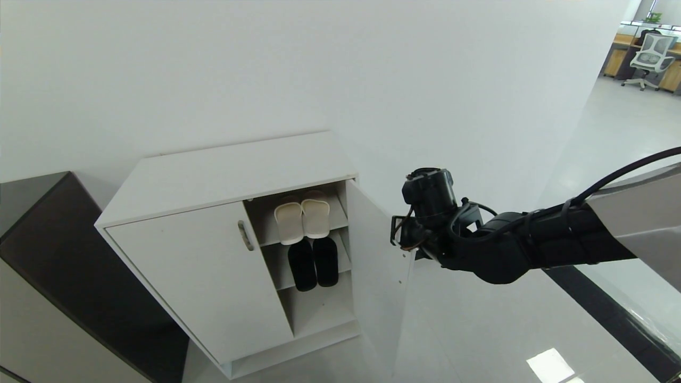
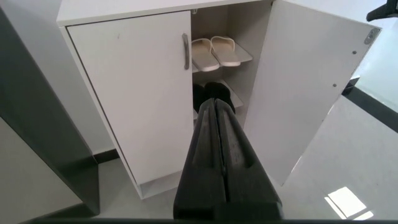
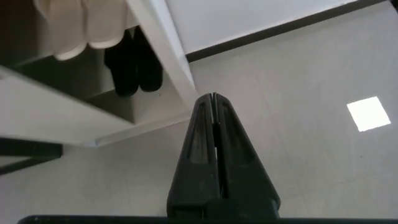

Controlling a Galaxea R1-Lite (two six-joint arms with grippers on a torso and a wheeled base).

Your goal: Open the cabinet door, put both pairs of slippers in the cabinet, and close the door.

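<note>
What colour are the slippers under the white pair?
Black. The lower slippers show best in the head view.

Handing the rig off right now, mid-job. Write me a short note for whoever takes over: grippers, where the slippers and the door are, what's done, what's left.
Left gripper: fingers shut, empty, held in front of the cabinet, facing its open side.
Right gripper: fingers shut, empty, beside the free edge of the open right door; whether it touches the door cannot be told.
White slippers: on the top shelf.
Black slippers: on the shelf below.
Left door: shut.
Done: right door opened, both pairs inside.
Left: close the right door.
</note>
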